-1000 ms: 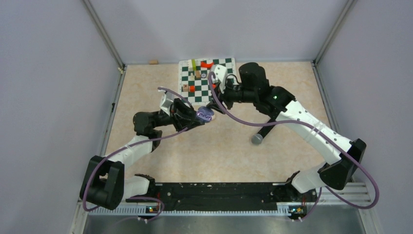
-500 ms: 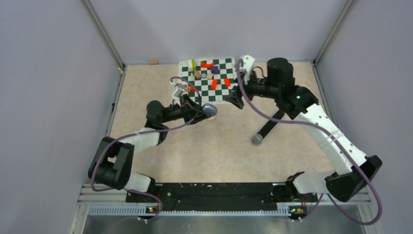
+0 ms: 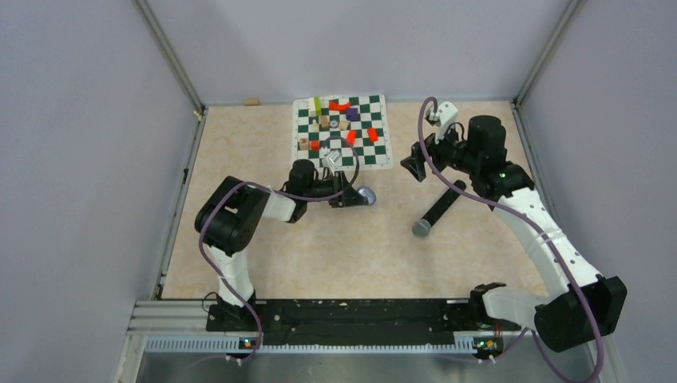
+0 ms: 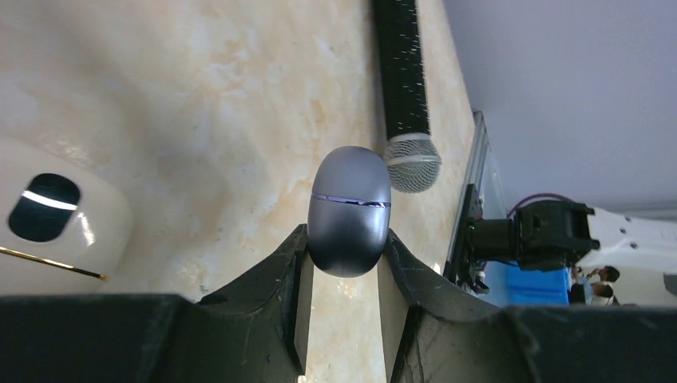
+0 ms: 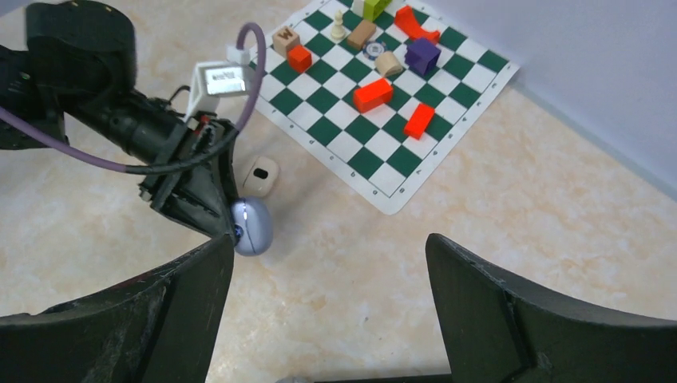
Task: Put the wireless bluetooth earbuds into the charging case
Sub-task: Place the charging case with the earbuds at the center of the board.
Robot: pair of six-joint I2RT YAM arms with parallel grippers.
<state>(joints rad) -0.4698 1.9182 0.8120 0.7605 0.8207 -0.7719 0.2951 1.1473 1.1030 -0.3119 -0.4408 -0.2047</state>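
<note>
Risk first: the case (image 4: 349, 199) is a smooth egg, pinched only at its lower end by the left pincer (image 4: 345, 246), which is clamped hard on it; a shell that slick, held that shallowly, could squirt from the tips if I tilt it or squeeze harder. It would then land on the bench (image 4: 199, 120) and, I judge, roll toward the mic (image 4: 403, 80) or the white oval (image 5: 260, 175) just beside it. Whether the case touches the bench I cannot tell. A second worry is the lid: it looks shut along its seam, but a bud seated badly could leave it unlatched, and a knock would pop it.

The right pincer (image 5: 329, 243) gapes wide and holds nothing; it hangs well apart from the case, off the right edge of the chessboard (image 3: 339, 132).

No earbuds show in any view; the purple block (image 5: 421, 54) on the board is no bud. With the lid closed, I judge they sit inside the case, so right at the left pincer's tips; I cannot confirm it.
</note>
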